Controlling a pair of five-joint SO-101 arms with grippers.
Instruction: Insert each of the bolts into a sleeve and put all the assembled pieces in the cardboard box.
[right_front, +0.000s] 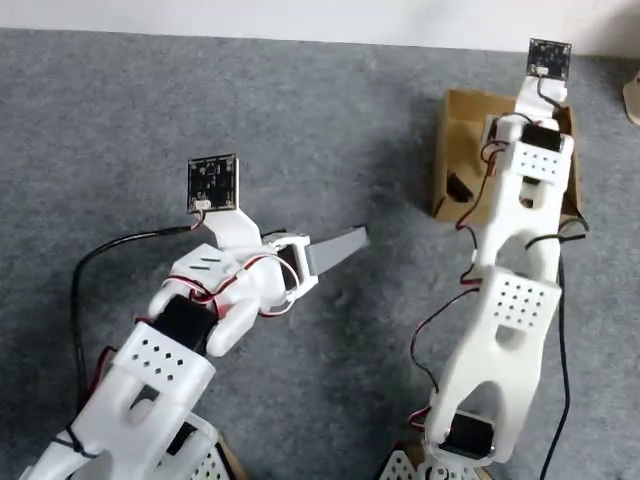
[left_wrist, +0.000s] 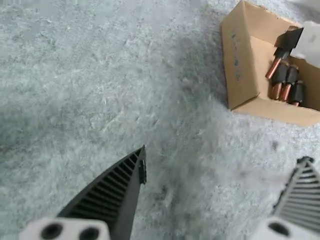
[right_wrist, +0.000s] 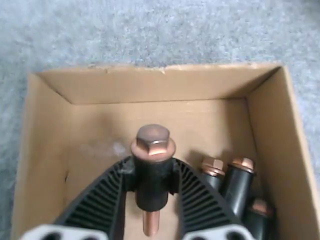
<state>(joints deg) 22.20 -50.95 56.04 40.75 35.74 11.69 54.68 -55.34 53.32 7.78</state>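
**Right gripper (right_wrist: 150, 172) clamped on a sleeved bolt over the box, left gripper (left_wrist: 223, 155) wide open**

From my station, the biggest thing on screen is the counter (right_front: 200, 100), covered in a grey, fuzzy, felt-like mat. Two white plastic arms stand on it, their shells pierced with rows of small holes and strung with red and black wires. I see the left arm (right_front: 200, 320) angled towards the middle of the mat, and the right arm (right_front: 510, 290) stretched out to the far side.

The cardboard box (right_wrist: 150, 85) sits under the right arm's wrist. It is plain brown and open-topped, with straight walls and a flat floor.

Three assembled pieces (right_wrist: 235, 185) lie bunched together against one wall of the box. Each is a smooth black cylinder with a copper-coloured hex head at one end.

My right gripper's black, ribbed, wedge-shaped fingers (right_wrist: 97, 200) are closed partway. They pinch the sleeve (right_wrist: 151, 187) of a fourth piece from both sides, above the box floor and inside its walls. Its bolt (right_wrist: 153, 142) shows a flanged, shiny copper hex head above the sleeve. A short copper shank pokes out of the sleeve's other end.

The left gripper hovers over bare mat, well apart from the box. Its jaws are spread wide and hold nothing.
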